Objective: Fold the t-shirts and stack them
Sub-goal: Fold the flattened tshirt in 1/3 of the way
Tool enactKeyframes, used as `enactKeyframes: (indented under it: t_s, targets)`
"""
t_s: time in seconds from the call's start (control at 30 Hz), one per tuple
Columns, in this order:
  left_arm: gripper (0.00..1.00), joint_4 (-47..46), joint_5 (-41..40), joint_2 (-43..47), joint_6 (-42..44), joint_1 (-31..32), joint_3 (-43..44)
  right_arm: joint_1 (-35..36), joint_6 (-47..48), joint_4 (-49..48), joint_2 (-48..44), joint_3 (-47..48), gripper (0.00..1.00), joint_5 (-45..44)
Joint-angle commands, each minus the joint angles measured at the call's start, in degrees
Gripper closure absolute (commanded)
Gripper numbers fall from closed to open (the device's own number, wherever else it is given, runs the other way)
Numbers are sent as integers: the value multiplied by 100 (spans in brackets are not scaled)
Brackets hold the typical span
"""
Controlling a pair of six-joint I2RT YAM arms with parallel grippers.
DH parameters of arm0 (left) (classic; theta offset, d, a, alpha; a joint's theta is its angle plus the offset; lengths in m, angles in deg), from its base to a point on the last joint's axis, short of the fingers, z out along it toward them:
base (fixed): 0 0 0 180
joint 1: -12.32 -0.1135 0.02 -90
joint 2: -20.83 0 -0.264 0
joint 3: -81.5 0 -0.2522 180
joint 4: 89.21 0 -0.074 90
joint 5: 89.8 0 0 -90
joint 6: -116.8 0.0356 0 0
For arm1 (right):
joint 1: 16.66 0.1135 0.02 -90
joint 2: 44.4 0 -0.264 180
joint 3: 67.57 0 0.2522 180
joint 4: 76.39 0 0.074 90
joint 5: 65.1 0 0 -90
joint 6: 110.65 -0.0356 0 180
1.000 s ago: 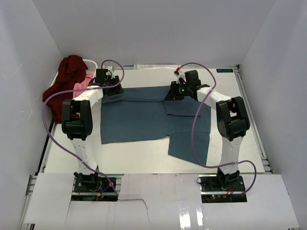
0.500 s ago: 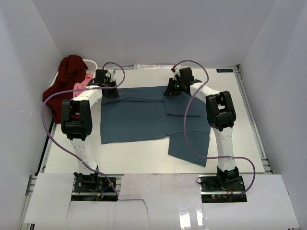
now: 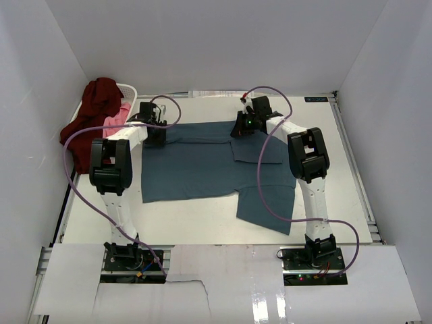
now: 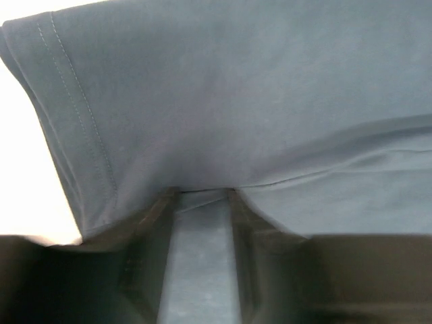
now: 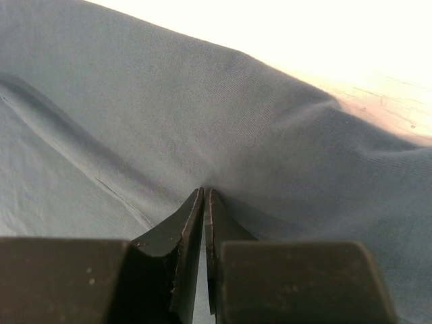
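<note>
A dusty teal-blue t-shirt (image 3: 202,165) lies spread on the table, its far side folded inward and one sleeve pointing toward the near edge. My left gripper (image 3: 155,131) sits at the shirt's far left corner. In the left wrist view its fingers (image 4: 162,202) stand apart, with teal cloth (image 4: 223,101) lying in the gap and draped over the tips. My right gripper (image 3: 241,129) is at the shirt's far edge near the middle. It is shut, pinching a puckered fold of teal cloth (image 5: 202,135) at its tips (image 5: 204,191). A dark maroon t-shirt (image 3: 94,108) and a pink t-shirt (image 3: 116,119) hang over the basket.
A white laundry basket (image 3: 128,90) stands at the far left corner against the wall. White walls close in the table on three sides. Purple cables loop from both arms over the shirt. Bare tabletop (image 3: 337,169) shows to the right of the shirt.
My right arm has reached further toward the far edge and its jaws have shut on the cloth. The left gripper has shifted slightly toward the near edge, its jaws narrowing and then widening again.
</note>
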Motion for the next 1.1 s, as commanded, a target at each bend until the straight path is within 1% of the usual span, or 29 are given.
enactKeyframes:
  t_s: [0.0,0.03,0.07,0.17,0.37,0.4,0.5,0.53,0.8,0.83,0.87,0.9,0.93,0.97,1.0,1.07]
  targets:
    - [47,110,-710,-30,191,85,-5,-61,171,135,84,-107,89,-125]
    - [38,110,-729,-30,243,129,-40,-70,171,126,58,-142,88,-107]
    - [36,110,-764,-22,243,147,-57,-70,171,117,49,-143,88,-90]
    - [35,119,-879,-30,296,190,-49,-96,162,126,14,-143,87,-54]
    - [36,49,-1002,-31,323,191,-75,-105,189,118,-22,-178,87,-46]
    - [40,23,-993,30,323,199,-84,-105,189,135,-13,-178,87,-28]
    - [47,-144,-976,197,331,199,-154,-105,206,126,-13,-195,86,-19]
    - [47,-179,-993,224,349,199,-154,-114,206,126,-4,-204,86,-10]
    - [45,-346,-1116,242,366,199,-198,-123,206,144,31,-221,85,42]
    - [47,-416,-1081,259,393,199,-224,-123,224,126,31,-239,85,42]
    - [51,-426,-1046,251,402,199,-225,-123,224,117,22,-248,85,42]
    - [57,-434,-1037,233,454,199,-198,-123,224,117,22,-257,85,42]
    - [71,-408,-1037,225,480,199,-172,-123,233,126,31,-274,85,42]
    - [77,-391,-1020,216,481,199,-163,-123,242,135,22,-274,85,42]
    - [79,-356,-1011,224,481,199,-154,-123,242,126,22,-283,84,34]
    - [79,-338,-1028,277,446,199,-189,-123,259,161,40,-266,84,-10]
